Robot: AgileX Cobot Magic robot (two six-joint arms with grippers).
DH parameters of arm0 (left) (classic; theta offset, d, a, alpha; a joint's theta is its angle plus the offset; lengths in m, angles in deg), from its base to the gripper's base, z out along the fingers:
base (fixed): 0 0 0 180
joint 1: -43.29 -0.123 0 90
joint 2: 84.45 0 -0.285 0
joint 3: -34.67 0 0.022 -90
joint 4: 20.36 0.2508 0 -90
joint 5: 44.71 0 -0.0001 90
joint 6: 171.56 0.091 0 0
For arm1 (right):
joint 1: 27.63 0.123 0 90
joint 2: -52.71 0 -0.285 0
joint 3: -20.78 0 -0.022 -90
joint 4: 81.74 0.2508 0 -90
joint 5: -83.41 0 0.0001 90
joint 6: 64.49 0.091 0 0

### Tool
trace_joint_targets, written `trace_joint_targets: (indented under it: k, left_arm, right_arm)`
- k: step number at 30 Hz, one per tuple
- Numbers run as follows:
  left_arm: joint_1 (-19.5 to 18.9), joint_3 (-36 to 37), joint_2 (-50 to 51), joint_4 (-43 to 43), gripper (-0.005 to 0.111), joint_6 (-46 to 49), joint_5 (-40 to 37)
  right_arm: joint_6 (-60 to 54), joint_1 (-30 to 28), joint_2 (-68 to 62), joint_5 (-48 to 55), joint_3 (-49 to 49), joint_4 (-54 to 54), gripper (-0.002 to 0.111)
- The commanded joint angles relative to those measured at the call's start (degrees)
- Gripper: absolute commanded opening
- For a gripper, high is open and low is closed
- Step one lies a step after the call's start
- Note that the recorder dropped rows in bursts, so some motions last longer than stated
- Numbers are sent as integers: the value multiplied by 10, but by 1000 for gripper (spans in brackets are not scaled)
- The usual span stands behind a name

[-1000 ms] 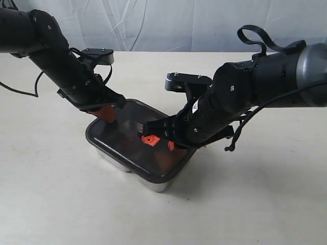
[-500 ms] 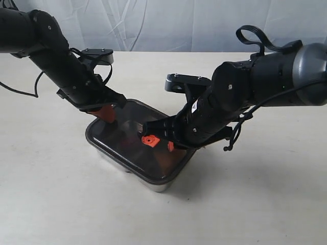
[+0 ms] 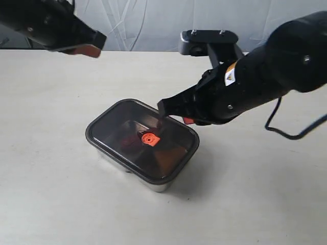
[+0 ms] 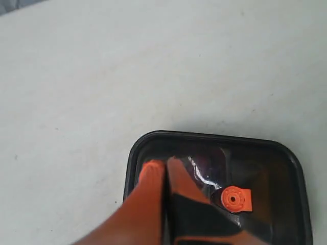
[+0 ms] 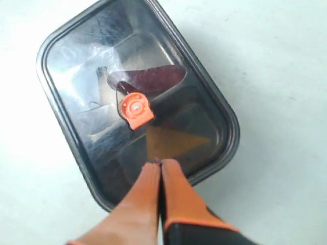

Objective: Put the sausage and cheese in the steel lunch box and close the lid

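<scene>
Checking current state:

- The lid (image 3: 134, 133) is seated flat on the lunch box (image 3: 157, 186) and covers the full rim. Only a strip of bare steel shows below it at the near corner.
- The box stands around the middle of the table (image 3: 46, 199), turned diagonal to the table's far edge and well off every edge in view.
- The orange valve (image 3: 149, 138) sits at the lid's centre.
- Contents show through the tint in the right wrist view. The sausage (image 5: 153, 76) lies on 1 side of the valve and the cheese (image 5: 176, 142) on the other, both inside the box. The divider is hard to make out through the tint, so I can't confirm the exact compartments.
- The left gripper (image 3: 94, 45) has its 2 fingers pressed together and holds nothing. It is raised high over the table's far left area, well apart from the box. In its own wrist view the closed tips (image 4: 164, 164) line up with 1 short end of the lid.
- The right gripper (image 3: 162, 106) also has its 2 fingers pressed together and holds nothing. It hangs over the lid's short end on the cheese side, tips (image 5: 159, 164) pointing down at the lid. They are well clear of the lid.
</scene>
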Motion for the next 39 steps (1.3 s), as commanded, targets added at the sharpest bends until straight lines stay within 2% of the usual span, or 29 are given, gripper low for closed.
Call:
trace_joint_targets:
  k: [1,4,6,7,10,14,20,29,33,39]
  left_arm:
    - [0,88,-123,-16,0,1,36]
    - [1,231,-245,-60,0,1,114]
    - [1,305,-323,-73,0,1,140]
    - [1,334,-364,-72,0,1,140]
    - [1,363,-415,-72,0,1,136]
    - [1,383,-457,-63,0,1,114]
    - [1,383,-460,-43,0,1,114]
    - [1,383,-460,-43,0,1,114]
    - [1,383,-460,-43,0,1,114]
    - [1,383,-460,-43,0,1,115]
  right_arm:
    - [-20,-1,58,96,-3,-24,-1]
    - [-58,1,63,93,-4,16,-1]
    - [-65,1,63,58,-4,36,-1]
    - [-69,1,63,39,-4,37,-1]
    - [-72,1,65,14,-16,38,-1]
    - [-73,1,89,-52,-79,46,-1]
    - [-73,1,95,39,-91,62,-1]
    - [-73,1,97,23,-91,62,-1]
    - [-73,1,135,17,-91,59,-1]
    - [-74,-15,239,-65,-111,-74,-1]
